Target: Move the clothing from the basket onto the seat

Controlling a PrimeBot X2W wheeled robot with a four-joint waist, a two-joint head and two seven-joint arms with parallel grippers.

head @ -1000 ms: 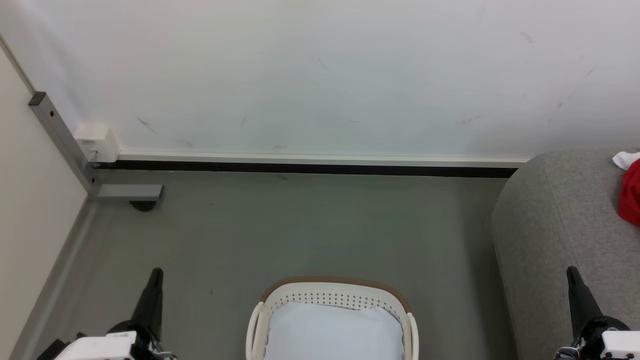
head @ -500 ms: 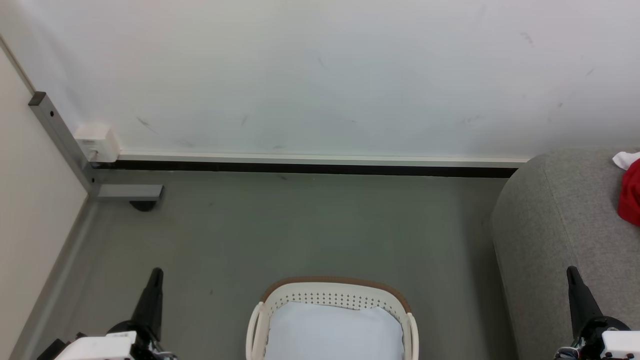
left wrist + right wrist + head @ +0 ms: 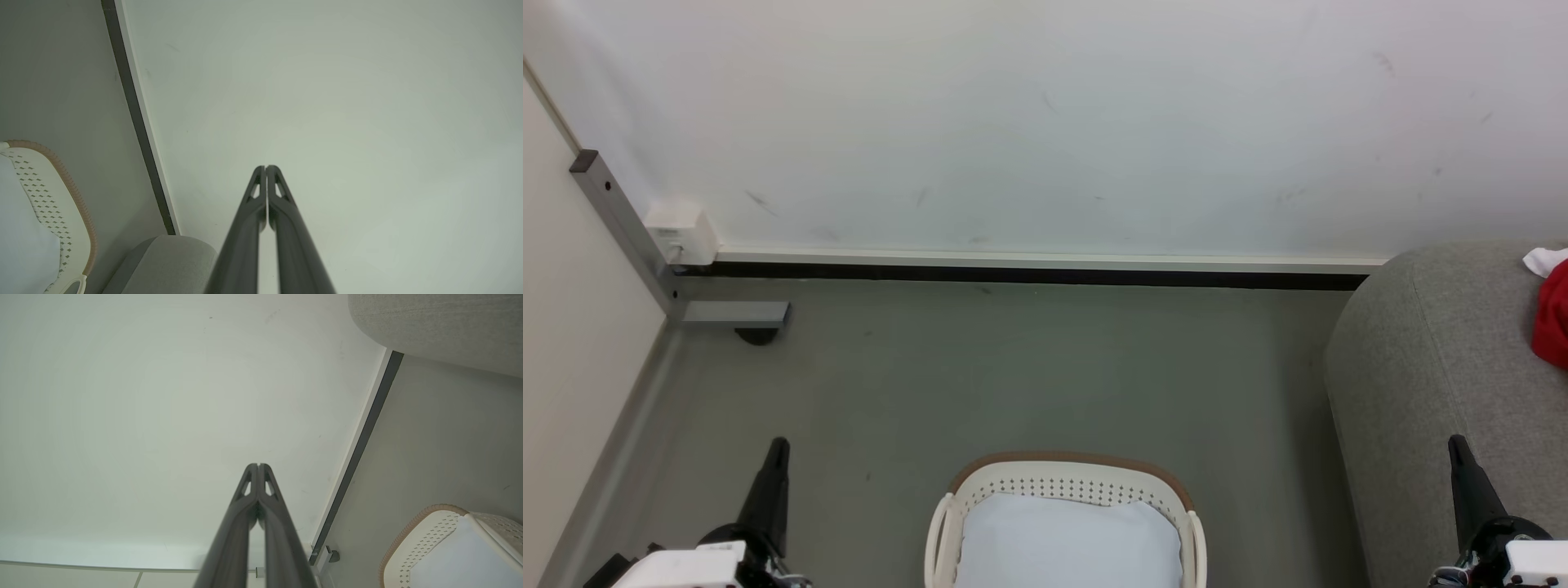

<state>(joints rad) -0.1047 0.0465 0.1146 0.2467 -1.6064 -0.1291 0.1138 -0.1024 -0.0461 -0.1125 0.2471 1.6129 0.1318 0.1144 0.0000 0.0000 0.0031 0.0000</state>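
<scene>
Your left gripper (image 3: 778, 447) and right gripper (image 3: 1457, 443) sit shut and empty, the basket (image 3: 1066, 462) between them shows a pale cloth (image 3: 1066, 543), and red clothing (image 3: 1554, 317) lies on the sofa (image 3: 1421, 359) beyond the right one, so the move looks nearly done.

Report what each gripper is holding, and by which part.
Nothing is held. The left gripper and right gripper are both shut and empty, jaws pressed together, clear of the basket and the red clothing on the seat.

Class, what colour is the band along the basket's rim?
Brown rim band on the cream-white plastic laundry basket; clearest in the head view.
</scene>
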